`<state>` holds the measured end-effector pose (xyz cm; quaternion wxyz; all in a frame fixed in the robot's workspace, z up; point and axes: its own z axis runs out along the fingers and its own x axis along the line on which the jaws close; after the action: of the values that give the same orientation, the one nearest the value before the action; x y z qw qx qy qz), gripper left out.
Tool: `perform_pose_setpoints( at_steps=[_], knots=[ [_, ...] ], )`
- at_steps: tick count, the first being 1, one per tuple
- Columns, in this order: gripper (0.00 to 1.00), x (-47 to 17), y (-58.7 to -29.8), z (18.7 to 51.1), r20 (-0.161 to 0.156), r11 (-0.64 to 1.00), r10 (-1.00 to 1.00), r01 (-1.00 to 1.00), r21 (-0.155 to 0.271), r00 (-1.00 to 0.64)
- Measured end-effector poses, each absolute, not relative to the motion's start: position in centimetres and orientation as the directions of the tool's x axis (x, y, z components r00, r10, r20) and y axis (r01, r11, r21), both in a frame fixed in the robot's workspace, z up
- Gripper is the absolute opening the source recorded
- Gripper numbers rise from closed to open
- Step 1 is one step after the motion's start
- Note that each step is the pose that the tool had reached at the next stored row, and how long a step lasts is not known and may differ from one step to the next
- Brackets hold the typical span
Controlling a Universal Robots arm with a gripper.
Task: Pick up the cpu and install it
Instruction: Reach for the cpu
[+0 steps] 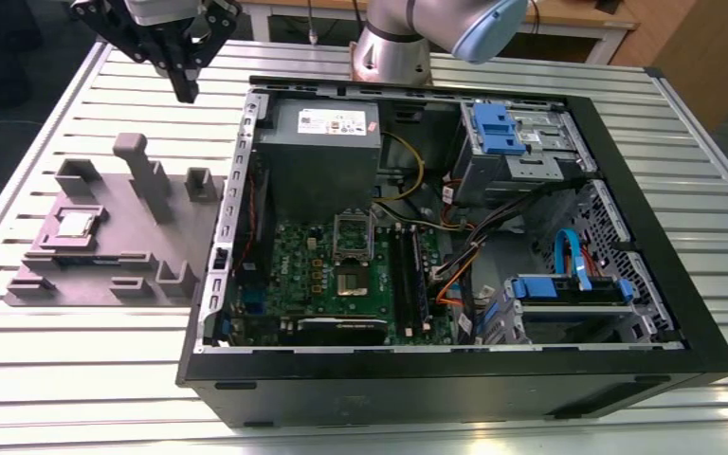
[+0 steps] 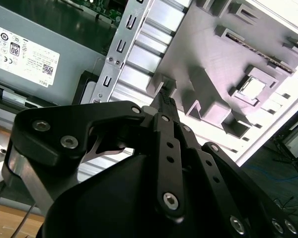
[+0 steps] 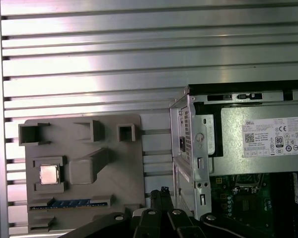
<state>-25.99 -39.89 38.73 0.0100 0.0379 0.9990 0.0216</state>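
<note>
The black jaws sit closest to both wrist cameras. Their tips meet in a point with nothing between them, so they look closed and empty. In the exterior view they hang over the slatted metal tabletop (image 1: 86, 360) at the far left, beyond the far edge of a grey holder plate (image 1: 136, 237) and just outside the far-left corner of the open computer case (image 1: 465, 384). The cpu (image 1: 76, 224) lies flat, metal side up, in a square pocket on the holder plate at the exterior view's left. It is well apart from the jaws and from the case, and both wrist views show it in the same place (image 2: 252, 88) (image 3: 49, 174). Inside the case, the socket (image 1: 354, 237) on the green motherboard (image 1: 338, 289) lies nearer than the grey power supply (image 1: 319, 152). The chip is likely very light, thin and stiff. Its smooth metal top should give little grip, and its underside and corners are probably easy to damage. It seems best held by two opposite edges of the pale rim, where the pocket walls leave room. A light pinch that keeps it level should do, since too much squeeze or any tilt could make it slip or jam in the pocket.
</note>
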Motion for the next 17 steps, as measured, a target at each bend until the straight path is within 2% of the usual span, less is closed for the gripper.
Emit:
perform_pose_setpoints(
  at_steps=[17],
  knots=[
    [0.10, -26.38, -39.89, 38.69, -0.018, 0.996, 0.076, 0.075, 0.044, -0.997]
  ],
)
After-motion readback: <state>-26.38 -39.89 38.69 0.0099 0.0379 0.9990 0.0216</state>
